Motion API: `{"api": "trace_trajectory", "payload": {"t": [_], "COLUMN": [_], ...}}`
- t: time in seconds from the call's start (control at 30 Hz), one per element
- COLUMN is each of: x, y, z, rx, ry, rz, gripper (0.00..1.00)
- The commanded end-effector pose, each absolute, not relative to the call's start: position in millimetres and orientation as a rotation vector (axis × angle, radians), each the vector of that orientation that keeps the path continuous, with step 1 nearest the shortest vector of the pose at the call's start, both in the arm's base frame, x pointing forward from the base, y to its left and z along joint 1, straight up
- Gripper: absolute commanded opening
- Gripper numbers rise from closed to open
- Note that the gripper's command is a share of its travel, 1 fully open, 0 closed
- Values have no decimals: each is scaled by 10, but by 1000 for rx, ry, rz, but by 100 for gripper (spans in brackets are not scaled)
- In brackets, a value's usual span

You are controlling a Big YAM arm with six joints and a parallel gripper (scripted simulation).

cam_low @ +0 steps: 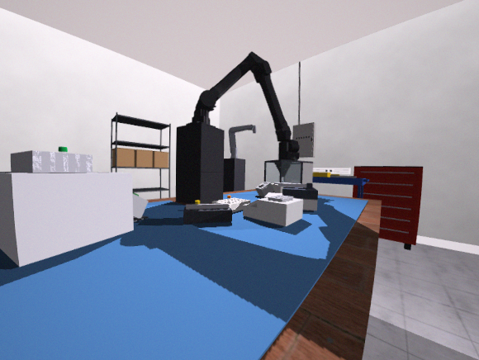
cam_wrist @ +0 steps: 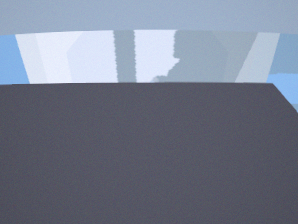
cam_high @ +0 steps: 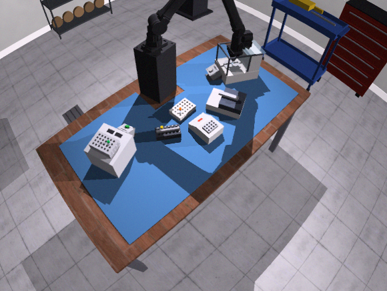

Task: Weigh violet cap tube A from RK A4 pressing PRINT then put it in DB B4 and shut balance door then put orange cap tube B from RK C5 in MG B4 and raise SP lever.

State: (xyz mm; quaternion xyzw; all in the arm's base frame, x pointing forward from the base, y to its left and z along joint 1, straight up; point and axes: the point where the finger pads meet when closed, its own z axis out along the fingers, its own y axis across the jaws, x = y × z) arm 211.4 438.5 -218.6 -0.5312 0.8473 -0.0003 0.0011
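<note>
at the far end of the blue mat (cam_high: 160,187), the gripper (cam_high: 237,50) hangs point-down inside the top of the balance (cam_high: 238,71), a clear glass box with thin dark edge bars on a white base. the fingers are closed on something narrow; what it is cannot be seen from any view, and tube a with its violet cap cannot be made out either. the rack (cam_high: 182,109), on the base side of the gripper, shows an orange cap (cam_high: 180,108) only. the arm (cam_low: 264,88) rises from a tall black pedestal (cam_high: 155,71), bends sharply at a high elbow and drops steeply, wrist vertical. wrist view: a flat matte dark-grey slab fills the lower part, pale glass panes beyond. other stations are boxy, white or black, with dotted bore grids. no lettering is readable.
</note>
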Motion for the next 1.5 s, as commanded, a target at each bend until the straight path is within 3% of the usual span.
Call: {"api": "trace_trajectory", "payload": {"t": [0.0,1.47], "x": [2165,2161], "y": [4476,4407], "z": [-2123,-1735], "rx": [-1659,-1664], "ry": [2646,2651], "rz": [18,13], "gripper": [9,9]}}
